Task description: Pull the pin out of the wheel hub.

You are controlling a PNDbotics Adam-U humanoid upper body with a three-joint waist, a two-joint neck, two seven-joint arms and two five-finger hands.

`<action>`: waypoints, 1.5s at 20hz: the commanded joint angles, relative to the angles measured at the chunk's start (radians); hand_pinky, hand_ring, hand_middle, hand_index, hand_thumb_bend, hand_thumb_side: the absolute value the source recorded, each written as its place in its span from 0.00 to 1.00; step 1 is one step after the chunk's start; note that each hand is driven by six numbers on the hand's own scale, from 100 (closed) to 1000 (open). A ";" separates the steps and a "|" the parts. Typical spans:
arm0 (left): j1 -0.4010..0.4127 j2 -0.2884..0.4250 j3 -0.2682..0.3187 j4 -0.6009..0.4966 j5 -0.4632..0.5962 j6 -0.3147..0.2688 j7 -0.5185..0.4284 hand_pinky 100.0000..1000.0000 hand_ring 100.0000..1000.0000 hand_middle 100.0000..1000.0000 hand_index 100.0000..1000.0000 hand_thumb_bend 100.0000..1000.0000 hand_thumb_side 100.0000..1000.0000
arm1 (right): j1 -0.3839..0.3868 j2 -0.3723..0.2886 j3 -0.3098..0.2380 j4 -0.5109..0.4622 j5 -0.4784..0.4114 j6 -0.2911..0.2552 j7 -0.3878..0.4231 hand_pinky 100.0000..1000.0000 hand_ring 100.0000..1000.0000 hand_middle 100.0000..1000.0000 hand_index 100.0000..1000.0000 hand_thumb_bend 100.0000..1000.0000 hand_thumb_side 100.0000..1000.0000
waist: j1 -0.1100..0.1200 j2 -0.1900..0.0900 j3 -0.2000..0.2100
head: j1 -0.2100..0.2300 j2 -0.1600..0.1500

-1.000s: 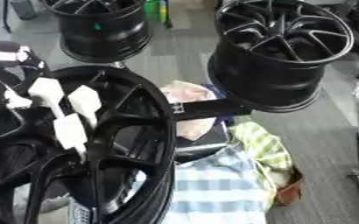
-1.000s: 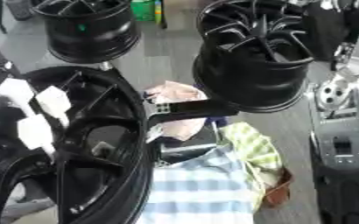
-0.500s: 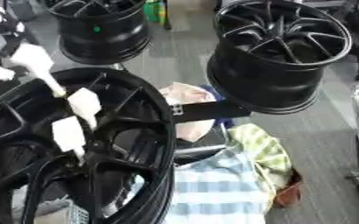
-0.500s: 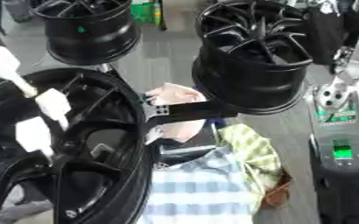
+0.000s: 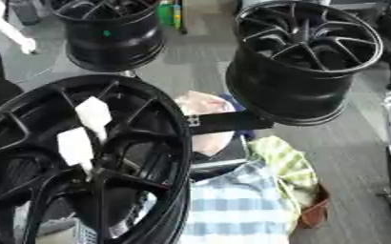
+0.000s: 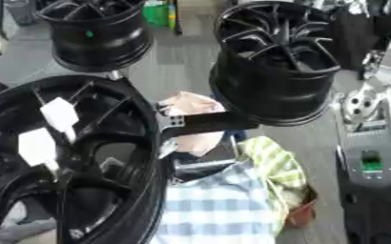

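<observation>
A large black wheel hub (image 5: 161, 143) fills the lower left, its spokes facing me. Two white blocks, one upper (image 5: 93, 113) and one lower (image 5: 74, 145), sit on thin white stems among its spokes. A blurred white shape at the top left corner is a third white block on its stem, held by my left hand (image 5: 3, 21), well clear of the hub. Its fingers are not readable. My right hand shows in no view. Only the silver and black right arm (image 6: 367, 138) shows, along the right edge.
Two more black wheels stand behind, one at the upper right (image 5: 303, 62) and one at the top left (image 5: 111, 33). A black bar (image 5: 228, 121) runs between the near hub and the right wheel. Below it lie a striped cloth (image 5: 232, 209), a green checked cloth (image 5: 286, 162) and a pink one (image 5: 203, 102).
The third white block, which was over the hub's left spokes, has moved away up and to the left with my left hand. The two white blocks stay on the hub.
</observation>
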 commanded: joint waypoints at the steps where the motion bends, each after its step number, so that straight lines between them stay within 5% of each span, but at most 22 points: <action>1: -0.016 0.074 0.110 0.086 -0.056 0.058 0.059 0.66 0.49 0.22 0.42 0.00 0.06 | -0.012 -0.018 -0.010 -0.008 0.005 0.001 -0.004 0.71 0.70 0.63 0.80 0.00 0.60 | 0.002 -0.020 0.003 | -0.005 -0.005; 4: 0.001 0.106 0.189 0.174 -0.109 0.112 0.113 0.66 0.49 0.24 0.44 0.00 0.03 | -0.012 -0.018 -0.010 -0.007 0.006 0.001 -0.004 0.71 0.70 0.63 0.80 0.00 0.60 | 0.000 -0.020 0.005 | -0.009 -0.008; 9: -0.005 0.121 0.239 0.251 -0.198 0.200 0.201 0.68 0.52 0.31 0.52 0.00 0.02 | -0.013 -0.016 -0.010 -0.006 0.007 0.002 -0.002 0.71 0.70 0.63 0.80 0.00 0.60 | -0.003 -0.022 0.006 | -0.008 -0.010; 11: -0.009 0.110 0.239 0.241 -0.236 0.238 0.239 0.74 0.62 0.44 0.65 0.00 0.12 | -0.013 -0.015 -0.011 -0.006 0.007 0.002 -0.002 0.71 0.70 0.63 0.80 0.00 0.60 | -0.004 -0.021 0.006 | -0.008 -0.011; 12: -0.013 0.097 0.230 0.226 -0.254 0.257 0.258 0.80 0.74 0.60 0.76 0.22 0.28 | -0.013 -0.015 -0.011 -0.006 0.006 0.002 -0.002 0.71 0.70 0.63 0.80 0.00 0.60 | -0.004 -0.021 0.005 | -0.007 -0.011; 15: -0.021 0.055 0.190 0.184 -0.309 0.269 0.312 0.87 0.86 0.77 0.88 0.25 0.50 | -0.013 -0.014 -0.011 -0.005 0.005 0.002 -0.002 0.71 0.70 0.63 0.80 0.00 0.60 | -0.005 -0.021 0.004 | -0.006 -0.011; 24: -0.026 -0.014 0.087 0.115 -0.371 0.138 0.455 0.81 0.74 0.62 0.78 0.14 0.39 | -0.014 -0.012 -0.010 -0.007 0.006 0.000 0.000 0.71 0.70 0.63 0.80 0.00 0.60 | -0.004 -0.020 0.000 | -0.004 -0.006; 30: -0.013 -0.023 0.011 0.007 -0.324 0.088 0.444 0.80 0.71 0.58 0.75 0.14 0.34 | -0.013 -0.011 -0.010 -0.009 0.004 -0.001 0.000 0.71 0.70 0.63 0.80 0.00 0.60 | -0.001 -0.019 -0.005 | -0.001 -0.006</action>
